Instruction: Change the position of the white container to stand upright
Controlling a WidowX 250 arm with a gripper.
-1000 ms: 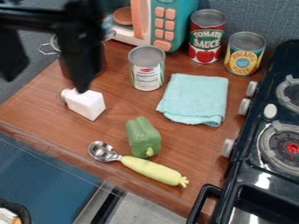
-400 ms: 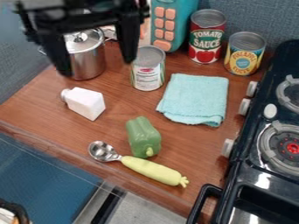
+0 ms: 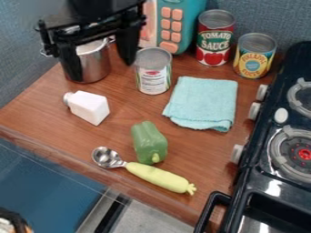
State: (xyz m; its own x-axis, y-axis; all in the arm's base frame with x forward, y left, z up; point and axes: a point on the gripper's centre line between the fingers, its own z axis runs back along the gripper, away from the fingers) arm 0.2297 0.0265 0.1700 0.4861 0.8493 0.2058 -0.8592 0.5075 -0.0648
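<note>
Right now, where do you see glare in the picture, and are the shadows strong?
Camera view: a bright patch of glare on the black stove, smaller highlights on the metal spoon and the pot; shadows around the white container look soft, not strong.

"TOMATO SAUCE" on red can; "PINEAPPLE" on yellow can; white-labelled can: print too small.
</note>
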